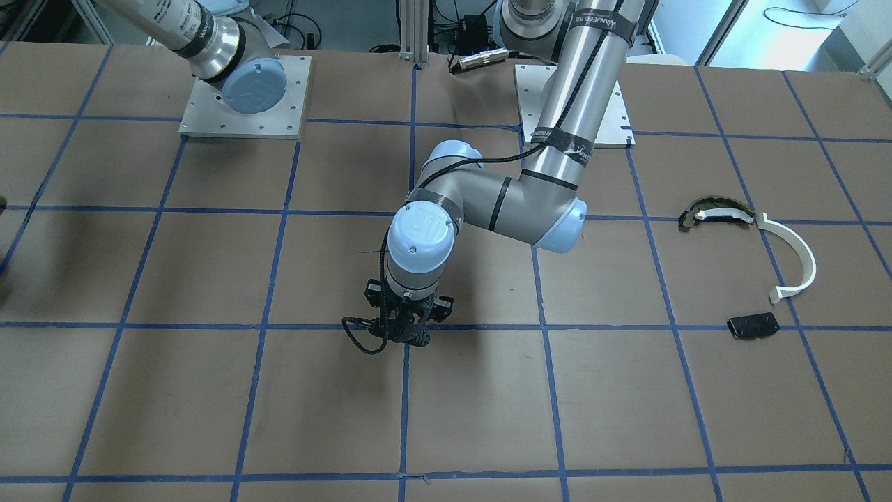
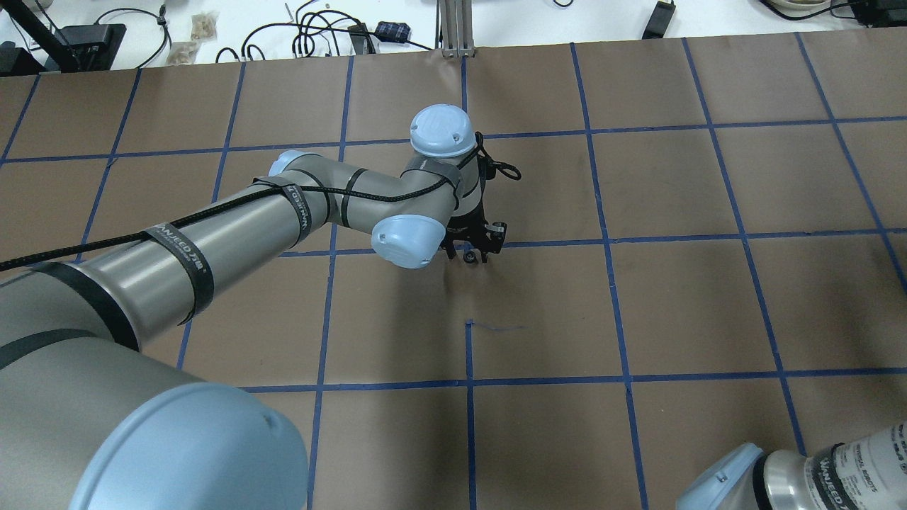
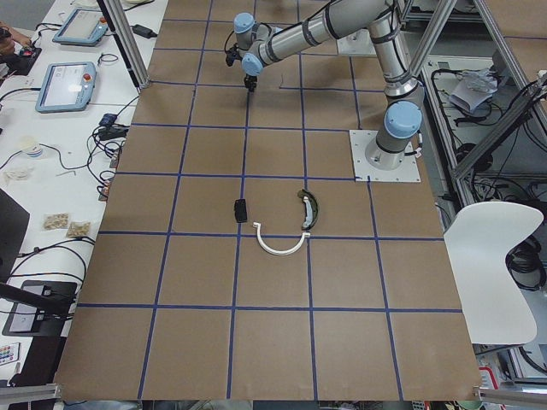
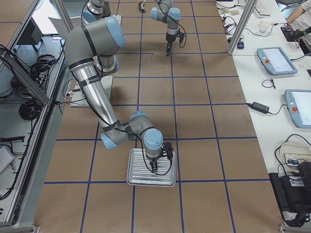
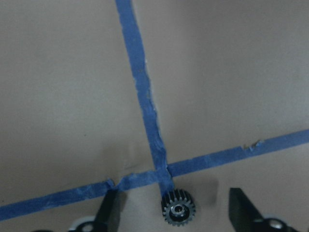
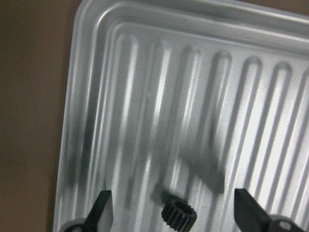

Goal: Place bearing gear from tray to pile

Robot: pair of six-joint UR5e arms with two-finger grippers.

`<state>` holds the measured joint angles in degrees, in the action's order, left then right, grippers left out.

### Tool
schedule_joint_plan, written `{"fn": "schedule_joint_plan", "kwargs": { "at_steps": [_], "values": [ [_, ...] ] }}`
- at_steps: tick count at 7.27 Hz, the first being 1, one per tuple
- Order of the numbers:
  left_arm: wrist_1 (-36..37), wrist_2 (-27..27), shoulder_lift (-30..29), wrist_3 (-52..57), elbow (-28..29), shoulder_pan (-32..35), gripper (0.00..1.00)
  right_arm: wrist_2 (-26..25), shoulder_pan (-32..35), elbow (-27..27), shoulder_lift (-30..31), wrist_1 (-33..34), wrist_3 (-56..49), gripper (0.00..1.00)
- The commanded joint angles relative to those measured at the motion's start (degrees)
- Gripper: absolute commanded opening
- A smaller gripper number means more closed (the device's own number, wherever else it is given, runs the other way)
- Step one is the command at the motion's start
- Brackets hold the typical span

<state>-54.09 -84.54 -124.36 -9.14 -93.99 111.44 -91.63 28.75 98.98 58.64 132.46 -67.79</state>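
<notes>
Now the right gripper [image 6: 175,209] is hanging open astride the gear [image 6: 178,216] in the tray [image 6: 145,96]; lowering squarely before closing seems wise. Far from the tray, the left gripper [image 5: 176,209] is gaping over a second gear [image 5: 178,210].

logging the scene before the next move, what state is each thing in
left gripper, open, fingers either side of the silver-hubbed gear
silver-hubbed gear, flat on the table at a tape crossing, ungripped
right gripper, open above the tray
black gear, lying in the tray, ungripped
tray, flat on the table
white arc, lying flat
olive curved piece, lying beside the arc
black plate, lying flat, apart
</notes>
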Motion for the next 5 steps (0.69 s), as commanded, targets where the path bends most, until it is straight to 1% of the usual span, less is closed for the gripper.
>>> {"fn": "schedule_joint_plan", "kwargs": {
  "at_steps": [1, 2, 3, 4, 5],
  "values": [
    [0.0, 0.1, 0.1, 0.2, 0.2, 0.0, 0.00, 0.0, -0.6, 0.5, 0.2, 0.2, -0.4, 0.80],
    [0.0, 0.0, 0.3, 1.4, 0.3, 0.0, 0.00, 0.0, -0.6, 0.2, 0.2, 0.5, -0.3, 0.47],
    [0.0, -0.1, 1.4, 3.2, 0.5, 0.0, 0.00, 0.0, -0.6, 0.1, 0.2, 0.1, -0.5, 0.22],
    [-3.1, -0.5, 2.8, 3.8, 2.2, -1.0, 0.00, 0.0, -0.6, 0.1, 0.2, -0.2, -0.8, 0.07],
    [-11.0, -1.1, 3.8, 4.1, 6.7, -5.0, 0.00, 0.0, -0.6, 0.1, 0.3, -0.4, -0.9, 0.00]
  ]
}}
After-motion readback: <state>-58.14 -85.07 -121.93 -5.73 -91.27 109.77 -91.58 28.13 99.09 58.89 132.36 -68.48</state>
